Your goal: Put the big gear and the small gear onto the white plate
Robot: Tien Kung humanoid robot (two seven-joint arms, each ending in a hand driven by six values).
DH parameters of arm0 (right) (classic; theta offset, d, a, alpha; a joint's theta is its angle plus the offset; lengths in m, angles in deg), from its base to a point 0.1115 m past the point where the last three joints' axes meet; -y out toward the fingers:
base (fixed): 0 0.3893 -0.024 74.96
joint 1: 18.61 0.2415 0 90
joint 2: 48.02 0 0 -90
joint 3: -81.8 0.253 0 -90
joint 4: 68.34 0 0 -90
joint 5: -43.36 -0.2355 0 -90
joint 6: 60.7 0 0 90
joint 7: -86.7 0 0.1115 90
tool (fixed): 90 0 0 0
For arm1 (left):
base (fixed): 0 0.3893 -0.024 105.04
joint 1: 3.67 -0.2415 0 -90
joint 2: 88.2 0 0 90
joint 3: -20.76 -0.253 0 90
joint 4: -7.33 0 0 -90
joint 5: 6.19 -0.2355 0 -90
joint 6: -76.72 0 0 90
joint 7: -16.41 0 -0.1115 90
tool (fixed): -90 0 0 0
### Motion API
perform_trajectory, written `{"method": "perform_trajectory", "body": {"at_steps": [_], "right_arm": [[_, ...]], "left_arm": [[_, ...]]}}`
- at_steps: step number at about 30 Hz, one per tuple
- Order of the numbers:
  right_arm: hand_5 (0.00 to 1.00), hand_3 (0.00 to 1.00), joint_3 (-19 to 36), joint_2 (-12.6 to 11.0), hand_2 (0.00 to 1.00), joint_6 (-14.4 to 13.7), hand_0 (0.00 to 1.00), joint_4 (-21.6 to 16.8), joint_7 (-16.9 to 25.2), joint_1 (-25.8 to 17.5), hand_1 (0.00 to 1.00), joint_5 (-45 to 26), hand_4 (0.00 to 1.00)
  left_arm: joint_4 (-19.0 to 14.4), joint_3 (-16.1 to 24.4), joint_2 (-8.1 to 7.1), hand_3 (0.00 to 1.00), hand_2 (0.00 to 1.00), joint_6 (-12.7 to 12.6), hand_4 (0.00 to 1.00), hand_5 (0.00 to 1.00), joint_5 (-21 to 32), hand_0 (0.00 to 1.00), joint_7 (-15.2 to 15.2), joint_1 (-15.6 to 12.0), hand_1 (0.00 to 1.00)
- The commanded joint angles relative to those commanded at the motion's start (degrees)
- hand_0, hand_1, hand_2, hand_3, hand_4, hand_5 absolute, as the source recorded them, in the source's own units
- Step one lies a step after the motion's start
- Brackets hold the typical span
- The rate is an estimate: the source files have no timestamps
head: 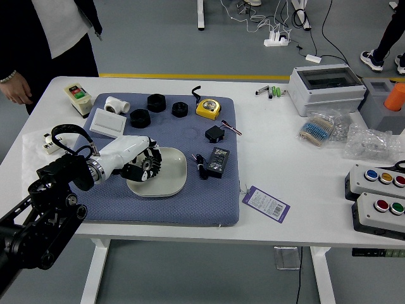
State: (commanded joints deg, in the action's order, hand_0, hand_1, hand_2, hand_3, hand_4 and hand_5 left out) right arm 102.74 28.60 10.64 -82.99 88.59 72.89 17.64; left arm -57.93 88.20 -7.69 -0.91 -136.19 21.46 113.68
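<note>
A gear (150,164) is pinched in the fingers of the left hand (128,152), over the left part of the white plate (169,182); whether it is the big or the small one cannot be told. If it is released tilted or too high, it may be bounced over the rim; the plate may be shoved by low fingers.

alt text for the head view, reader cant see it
The robot's white and black left hand holds what looks like a dark round gear over a rounded white plate on a blue-grey mat. Round black pieces and a yellow tape measure lie beyond the plate; a person stands by the white table's far left corner.
</note>
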Motion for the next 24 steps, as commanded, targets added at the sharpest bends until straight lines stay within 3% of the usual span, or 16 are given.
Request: {"method": "perform_trajectory", "body": {"at_steps": [1,2,7,8,13,15,19,20,24], "right_arm": [[0.647,0.562,0.12,-0.01,0.736,0.01,0.698,0.00,0.01,0.05,0.707,0.01,0.790],[0.647,0.562,0.16,-0.01,0.735,0.01,0.699,0.00,0.01,0.07,0.707,0.02,0.791],[0.647,0.562,0.16,-0.05,0.735,0.04,0.699,0.03,-0.04,0.19,0.707,0.10,0.791],[0.647,0.562,0.16,-0.06,0.736,0.04,0.697,0.04,-0.05,0.22,0.707,0.12,0.792],[0.647,0.562,0.34,-0.07,0.736,0.02,0.697,0.06,-0.02,0.27,0.707,0.11,0.792],[0.648,0.562,0.40,-0.08,0.736,0.02,0.698,0.06,-0.02,0.28,0.707,0.15,0.792],[0.648,0.562,0.45,-0.14,0.736,0.03,0.698,0.08,0.01,0.34,0.707,0.18,0.792],[0.648,0.562,0.45,-0.15,0.736,0.03,0.698,0.08,0.01,0.34,0.707,0.16,0.792],[0.648,0.562,0.54,-0.17,0.736,0.03,0.698,0.11,0.03,0.36,0.707,0.14,0.792]], "left_arm": [[0.10,-0.15,0.05,0.773,0.737,-0.14,0.998,0.109,0.00,0.474,0.00,0.06,0.640],[0.13,-0.19,0.06,0.797,0.802,-0.18,0.998,0.151,0.00,0.522,0.00,0.08,0.685],[0.25,-0.76,0.24,0.797,0.802,-1.35,0.998,0.151,0.00,0.522,0.92,0.29,0.685],[0.25,-0.85,0.25,0.924,0.885,-1.51,0.998,0.187,0.00,0.587,1.22,0.34,0.736],[-1.04,-0.61,-0.03,0.924,0.885,-1.50,0.998,0.187,0.00,0.587,1.48,0.22,0.736],[-1.92,-0.37,-0.26,0.934,0.896,-1.38,0.998,0.211,0.00,0.634,1.39,0.21,0.769],[-4.13,-0.10,-1.66,0.934,0.896,-1.97,0.998,0.211,0.00,0.634,1.60,0.69,0.769],[-4.45,-0.02,-1.96,0.863,0.860,-2.01,0.911,0.002,0.00,0.621,1.61,0.78,0.758],[-5.00,0.75,-3.29,0.863,0.860,-1.42,0.911,0.002,0.00,0.621,1.39,1.18,0.758]]}}
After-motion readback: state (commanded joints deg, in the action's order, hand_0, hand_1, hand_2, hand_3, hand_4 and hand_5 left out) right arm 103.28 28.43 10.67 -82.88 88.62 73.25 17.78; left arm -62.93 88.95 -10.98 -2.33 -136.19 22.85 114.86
